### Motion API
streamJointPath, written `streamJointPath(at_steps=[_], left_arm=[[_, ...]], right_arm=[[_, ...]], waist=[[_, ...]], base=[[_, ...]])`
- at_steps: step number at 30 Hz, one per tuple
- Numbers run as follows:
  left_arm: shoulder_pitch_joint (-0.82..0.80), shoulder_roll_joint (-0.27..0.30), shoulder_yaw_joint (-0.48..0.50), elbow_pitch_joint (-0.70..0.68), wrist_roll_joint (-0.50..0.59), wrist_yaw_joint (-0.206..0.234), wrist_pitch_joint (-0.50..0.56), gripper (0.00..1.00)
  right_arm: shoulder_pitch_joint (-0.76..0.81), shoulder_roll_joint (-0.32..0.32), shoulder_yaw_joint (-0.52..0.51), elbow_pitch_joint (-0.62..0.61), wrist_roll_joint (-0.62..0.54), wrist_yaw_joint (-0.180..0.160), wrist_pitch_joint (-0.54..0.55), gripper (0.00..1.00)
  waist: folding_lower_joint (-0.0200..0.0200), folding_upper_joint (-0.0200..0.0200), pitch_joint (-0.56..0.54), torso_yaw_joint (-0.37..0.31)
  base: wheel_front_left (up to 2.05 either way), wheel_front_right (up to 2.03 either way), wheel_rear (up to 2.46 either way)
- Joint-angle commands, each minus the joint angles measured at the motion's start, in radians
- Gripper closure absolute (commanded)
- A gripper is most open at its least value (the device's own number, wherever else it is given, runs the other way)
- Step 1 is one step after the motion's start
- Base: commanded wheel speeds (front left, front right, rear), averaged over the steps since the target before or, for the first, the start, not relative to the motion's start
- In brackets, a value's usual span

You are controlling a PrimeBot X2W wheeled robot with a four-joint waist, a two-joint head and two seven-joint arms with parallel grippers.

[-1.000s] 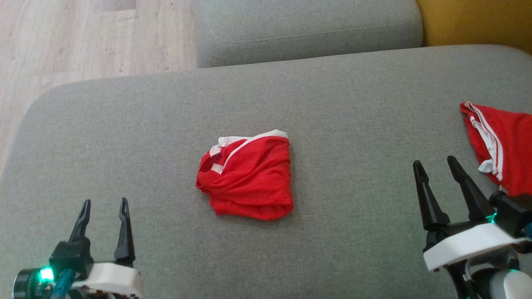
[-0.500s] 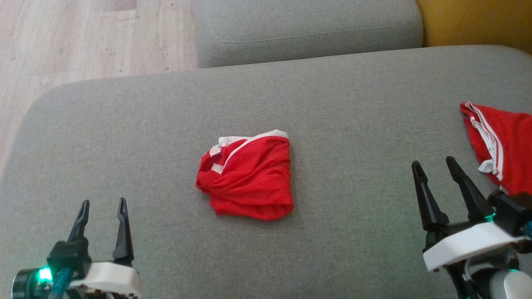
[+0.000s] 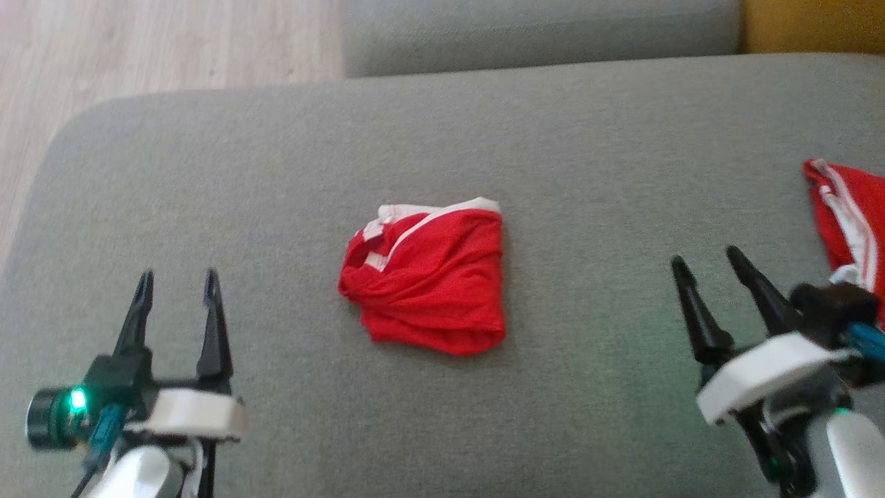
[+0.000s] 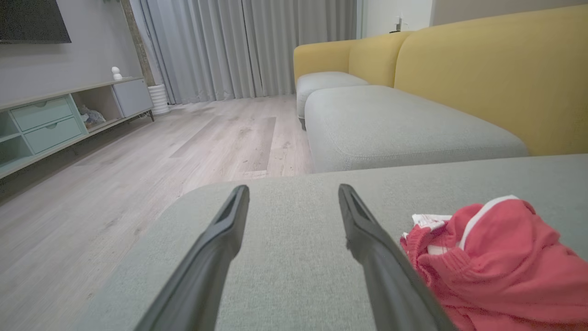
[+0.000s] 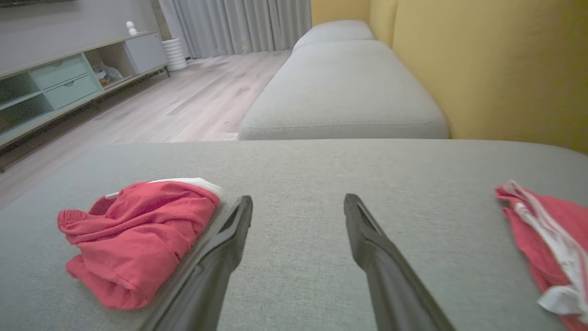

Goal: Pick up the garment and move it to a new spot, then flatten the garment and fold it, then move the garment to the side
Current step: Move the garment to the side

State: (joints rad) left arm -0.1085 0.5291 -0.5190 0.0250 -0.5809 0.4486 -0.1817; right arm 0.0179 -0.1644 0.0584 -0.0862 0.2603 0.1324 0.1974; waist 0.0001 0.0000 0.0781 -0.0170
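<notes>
Your garment (image 3: pixel 425 277) lies in a small folded bundle near the middle of the grey cushion (image 3: pixel 588 138). It is red cloth with a white band along its far edge and a bit of white trim at the far left corner. It sits between your two grippers and is touched by neither.

Your left gripper (image 3: pixel 178 274) is at the lower left of the head view, low over the cushion. Its two dark fingers point away from you, almost parallel and spread apart, with bare grey fabric between them. A green light (image 3: pixel 77 399) glows on its wrist. In the left wrist view the garment lies to the right of the fingers, close to the right-hand one.

Your right gripper (image 3: pixel 705 256) is at the lower right, its fingers leaning a little to the left and also spread wide — nothing is held there either. In the right wrist view the garment lies just left of the left-hand finger, though I cannot tell whether the two touch.

A second red piece (image 3: pixel 847 214) with white stripes lies at the cushion's right edge, just past the right wrist. Beyond the cushion you can see another grey seat (image 4: pixel 390 124), a yellow backrest (image 4: pixel 482 82), pale wood floor (image 4: pixel 161 151), grey curtains (image 4: pixel 239 46) and a low shelf unit (image 4: pixel 46 119) — the garment carries no print you could read from here.
</notes>
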Motion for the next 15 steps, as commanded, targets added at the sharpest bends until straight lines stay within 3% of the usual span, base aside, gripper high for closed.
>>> streamJointPath(at_steps=[1,7,15], left_arm=[[-0.081,0.014,0.034,-0.031,0.015,-0.002,-0.011,0.00],[-0.160,-0.030,0.031,-0.026,0.030,-0.005,-0.032,0.00],[-0.221,-0.101,0.035,0.005,0.059,-0.047,-0.074,0.00]], right_arm=[[-0.076,-0.026,0.048,-0.007,0.020,-0.002,0.005,0.00],[-0.191,-0.048,0.180,0.124,0.068,-0.002,0.029,0.00],[-0.376,0.016,0.328,0.400,0.186,-0.002,0.049,0.00]], waist=[[-0.0001,0.0000,0.044,0.042],[-0.0001,0.0000,0.118,0.106],[-0.0001,0.0000,0.177,0.190]], base=[[0.00,0.00,0.00],[0.00,0.00,0.00],[0.00,0.00,0.00]])
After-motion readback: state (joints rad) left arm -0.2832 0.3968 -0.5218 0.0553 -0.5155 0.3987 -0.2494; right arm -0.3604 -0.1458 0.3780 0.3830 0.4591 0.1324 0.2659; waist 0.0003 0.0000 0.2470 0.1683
